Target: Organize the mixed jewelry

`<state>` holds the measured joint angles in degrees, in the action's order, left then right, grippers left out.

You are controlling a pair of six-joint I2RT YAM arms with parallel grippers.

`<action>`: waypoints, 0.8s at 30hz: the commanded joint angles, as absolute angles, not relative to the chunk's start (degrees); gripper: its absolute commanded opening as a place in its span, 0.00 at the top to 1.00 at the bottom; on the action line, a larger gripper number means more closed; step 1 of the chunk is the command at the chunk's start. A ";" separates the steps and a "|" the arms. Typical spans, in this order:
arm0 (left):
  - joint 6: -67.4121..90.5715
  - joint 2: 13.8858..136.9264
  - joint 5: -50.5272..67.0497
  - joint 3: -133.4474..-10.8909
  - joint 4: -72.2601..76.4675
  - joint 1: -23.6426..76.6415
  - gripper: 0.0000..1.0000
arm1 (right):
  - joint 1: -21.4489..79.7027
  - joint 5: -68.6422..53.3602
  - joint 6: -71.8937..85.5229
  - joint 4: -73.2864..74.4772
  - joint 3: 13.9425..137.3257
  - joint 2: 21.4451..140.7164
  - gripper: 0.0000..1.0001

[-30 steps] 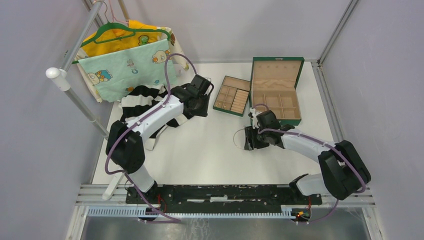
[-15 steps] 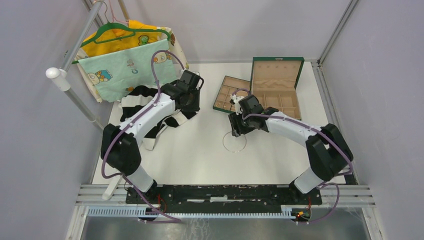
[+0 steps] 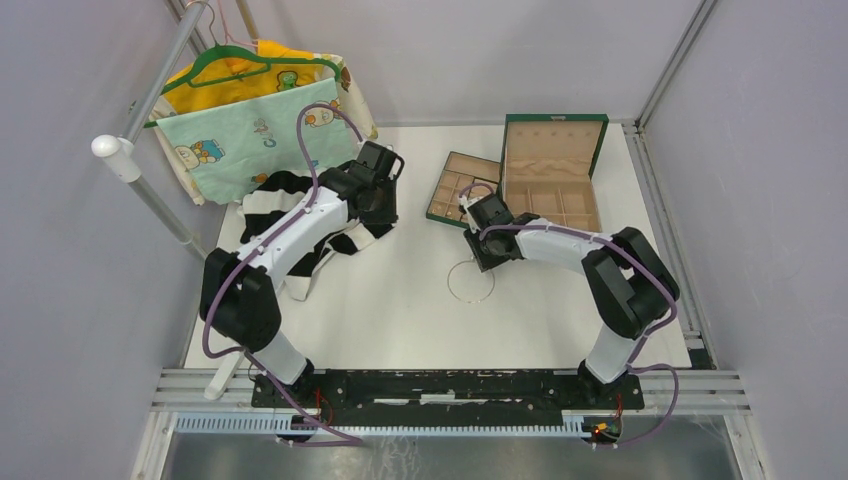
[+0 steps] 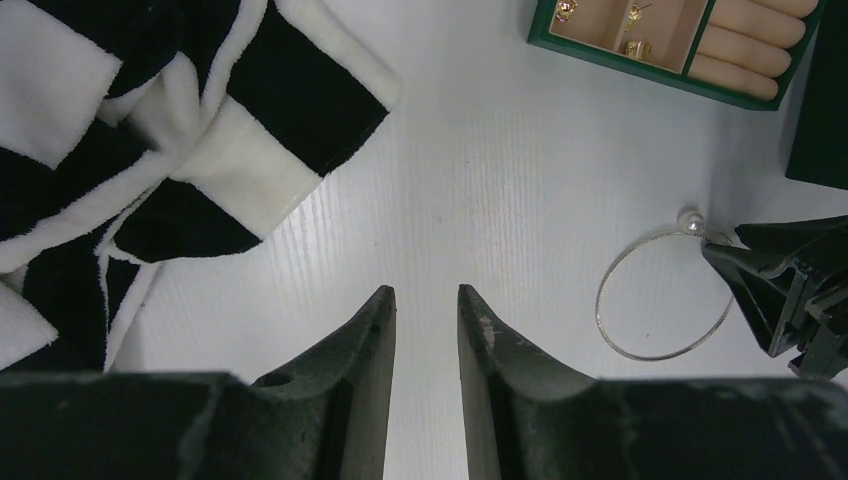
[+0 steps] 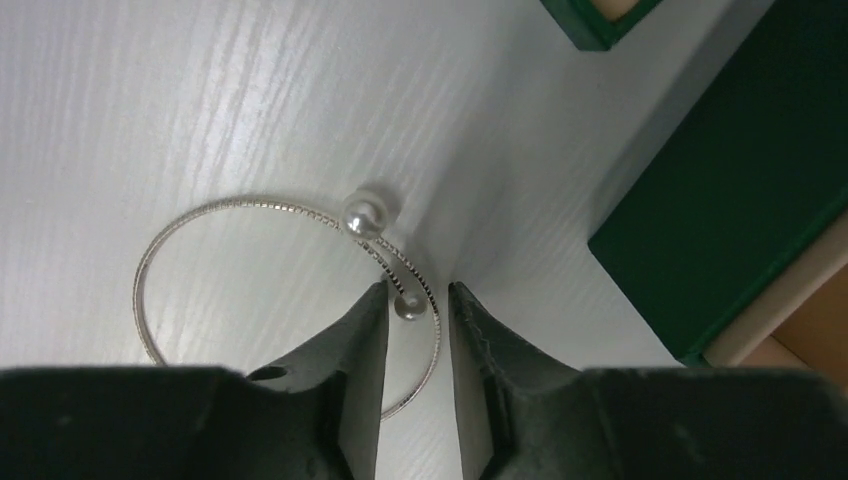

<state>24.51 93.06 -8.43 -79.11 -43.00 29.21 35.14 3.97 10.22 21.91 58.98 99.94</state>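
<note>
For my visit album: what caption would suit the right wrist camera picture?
Right gripper straddling a pearl-tipped silver wire hoop on the white table, beside a green jewelry box.

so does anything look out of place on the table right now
The silver hoop lies loose on the bare table, outside the tray, whose compartments hold the small gold pieces. The right hand sits over it, straddling the wire. A crumpled striped cloth on the left also looks unrelated to jewellery.
</note>
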 commanded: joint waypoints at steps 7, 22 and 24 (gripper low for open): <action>26.43 90.90 -7.52 -79.12 -40.48 29.00 0.64 | 35.18 7.47 21.60 24.93 47.71 91.12 0.79; 25.20 92.88 -5.79 -80.56 -39.29 28.92 0.65 | 36.68 10.36 9.34 29.97 48.16 79.81 0.33; 25.32 92.72 -5.65 -80.36 -39.14 28.94 0.65 | 36.66 10.67 4.82 30.94 52.56 84.49 0.33</action>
